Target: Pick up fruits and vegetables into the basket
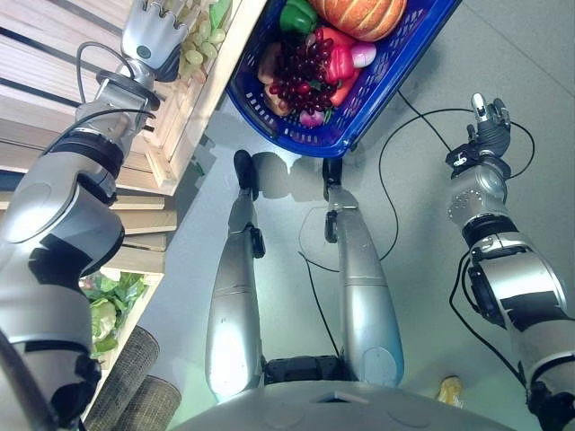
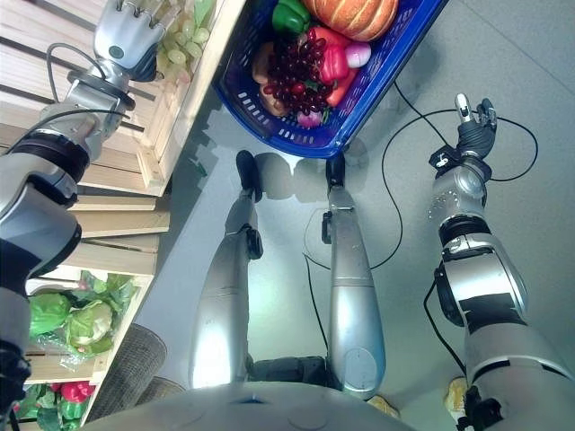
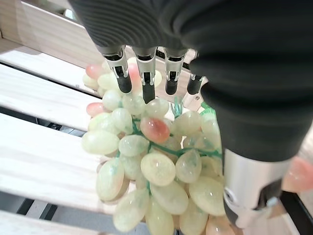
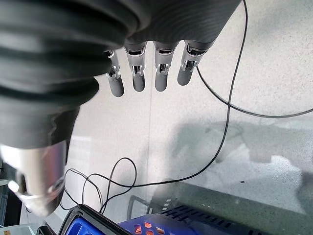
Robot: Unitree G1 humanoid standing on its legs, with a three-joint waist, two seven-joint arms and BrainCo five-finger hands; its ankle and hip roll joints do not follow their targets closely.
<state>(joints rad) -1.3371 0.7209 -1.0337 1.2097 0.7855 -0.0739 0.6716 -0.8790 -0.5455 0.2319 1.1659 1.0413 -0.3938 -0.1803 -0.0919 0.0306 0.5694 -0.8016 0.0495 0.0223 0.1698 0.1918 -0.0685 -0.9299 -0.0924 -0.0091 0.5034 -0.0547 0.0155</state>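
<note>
Hovering left hand (image 3: pixel 146 73) fingers hide green grapes' (image 3: pixel 156 171) top.

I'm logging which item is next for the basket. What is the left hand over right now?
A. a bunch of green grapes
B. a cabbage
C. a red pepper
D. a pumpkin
A: in the left wrist view the left hand hangs with straight fingers over the green grapes on the wooden shelf; the pumpkin already lies in the basket.
</note>
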